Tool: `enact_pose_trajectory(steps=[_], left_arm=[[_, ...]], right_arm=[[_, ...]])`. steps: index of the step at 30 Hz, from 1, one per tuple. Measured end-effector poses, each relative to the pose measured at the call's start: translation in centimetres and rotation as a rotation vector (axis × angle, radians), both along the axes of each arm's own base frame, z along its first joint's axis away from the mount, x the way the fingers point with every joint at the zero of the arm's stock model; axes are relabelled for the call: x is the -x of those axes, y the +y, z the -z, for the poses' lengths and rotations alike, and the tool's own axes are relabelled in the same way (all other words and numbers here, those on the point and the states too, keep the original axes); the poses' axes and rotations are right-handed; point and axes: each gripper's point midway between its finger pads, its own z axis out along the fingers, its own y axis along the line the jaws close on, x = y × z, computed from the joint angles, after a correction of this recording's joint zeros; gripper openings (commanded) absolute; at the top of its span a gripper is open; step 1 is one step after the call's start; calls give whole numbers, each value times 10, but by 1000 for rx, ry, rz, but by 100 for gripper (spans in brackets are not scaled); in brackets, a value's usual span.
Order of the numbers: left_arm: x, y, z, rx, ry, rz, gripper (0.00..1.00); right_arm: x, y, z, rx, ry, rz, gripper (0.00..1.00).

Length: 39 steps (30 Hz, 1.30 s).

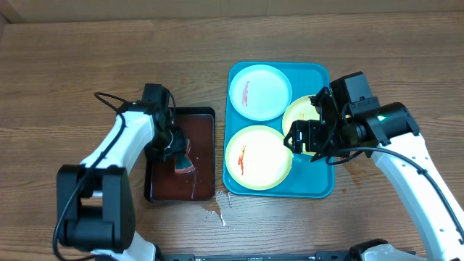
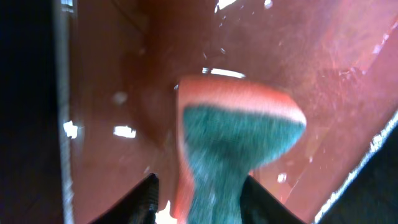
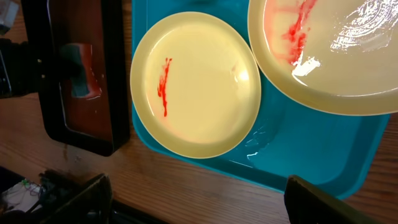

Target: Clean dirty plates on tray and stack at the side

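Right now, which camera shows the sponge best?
Left wrist: the sponge fills the lower middle of the frame, green scrub face and red edge plain, pinched by the left gripper over the black tray. Overhead shows it small, partly under the gripper. Right wrist catches only a small, partly hidden view of it at its left edge.

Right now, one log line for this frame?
left gripper: shut on sponge in black tray | right gripper: open over turquoise tray | plates: three on tray, all red-streaked | side stack: none yet

Left hand (image 1: 177,150) pointing down, clamped tight, right hand (image 1: 296,138) angled down, spread wide.
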Motion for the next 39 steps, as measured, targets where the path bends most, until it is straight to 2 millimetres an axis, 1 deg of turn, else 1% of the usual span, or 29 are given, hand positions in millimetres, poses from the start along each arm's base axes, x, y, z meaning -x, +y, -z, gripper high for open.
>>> enact_pose_trajectory(steps=[1,2,3,4,7,11,13,17,19,21,24,25,26,27,29,30,32,33,36,39], left_arm=[[0,-2,4,12,7,5,26],[0,-4,7,23,16,7,18],[1,-6,9,35,26,10,9],[2,-7,11,42,31,11,4],[2,-9,13,51,37,16,4],[4,-9,12,54,46,16,4],[8,-9,10,53,64,16,4],[15,-8,2,46,108,19,4],[14,-8,-5,44,109,28,4],[12,-8,-15,43,96,37,4],[5,-8,-36,45,52,49,4],[3,-8,-43,47,30,53,4],[0,-8,-51,48,8,58,4],[-1,-9,-59,49,-15,61,4],[-3,-9,-72,51,-54,66,4],[-4,-9,-79,52,-74,70,4],[-3,-9,-89,53,-106,75,4],[-3,-9,-94,53,-123,80,4],[-2,-11,-104,54,-157,99,4],[-3,-16,-107,54,-173,123,4]], right_arm=[[-1,0,3,1,4,2,83],[-1,0,6,3,7,2,81],[-1,0,11,4,14,4,81],[0,0,17,6,21,6,81],[0,0,38,11,32,8,78],[-1,-1,61,15,21,8,65],[-4,-2,72,16,1,12,62],[-6,-4,95,36,-36,21,48],[-4,-2,105,56,-44,21,43],[-2,2,112,81,-44,11,41],[-3,6,124,139,-43,6,34],[-3,7,129,157,-42,5,31],[-4,9,134,170,-38,5,26],[-6,8,140,186,-35,9,23],[-10,5,152,215,-22,33,22],[-12,4,157,229,-19,45,18],[-14,1,167,249,-6,58,6],[-15,3,168,241,-5,61,4],[-17,4,166,235,-7,89,4],[-18,2,166,237,-1,131,4]])
